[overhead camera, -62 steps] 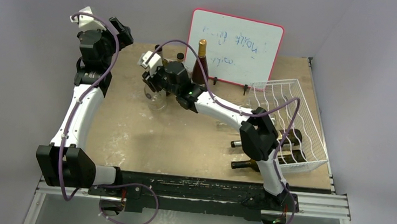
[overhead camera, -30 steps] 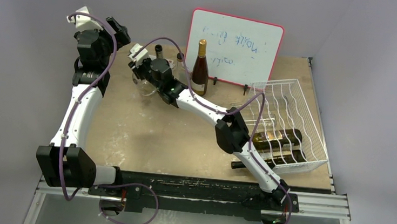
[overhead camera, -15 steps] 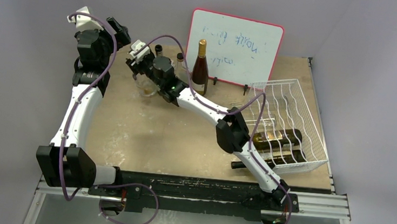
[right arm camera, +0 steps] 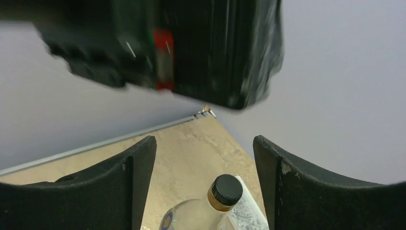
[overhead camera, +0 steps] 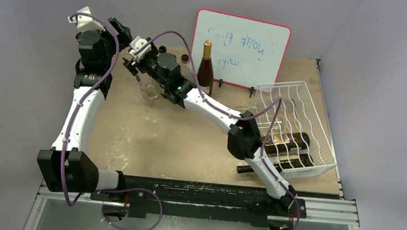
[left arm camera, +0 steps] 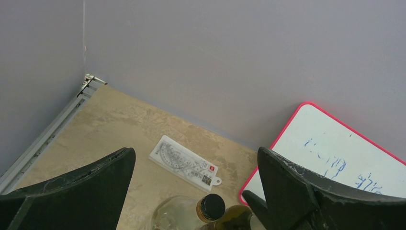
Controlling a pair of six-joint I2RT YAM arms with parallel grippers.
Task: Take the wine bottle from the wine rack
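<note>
The white wire wine rack (overhead camera: 308,110) stands at the right, tilted. Two dark wine bottles (overhead camera: 287,140) lie in it, and a neck (overhead camera: 247,169) pokes out at its near left. My right gripper (overhead camera: 139,71) (right arm camera: 205,143) reaches to the back left and is open. A clear glass bottle (overhead camera: 150,91) with a black cap (right arm camera: 225,189) stands just below and between its fingers (right arm camera: 129,182), untouched. My left gripper (overhead camera: 121,30) (left arm camera: 195,158) hovers open at the back left corner, holding nothing.
A gold-topped wine bottle (overhead camera: 205,70) stands before the red-framed whiteboard (overhead camera: 240,48). An olive bottle (left arm camera: 237,218) stands beside the clear one. A clear protractor ruler (left arm camera: 184,163) lies near the back wall. My left arm (right arm camera: 167,48) is close above the right gripper.
My right gripper carried the clear bottle to the back left, set it upright, opened and drew up off it. The left arm barely moved.
</note>
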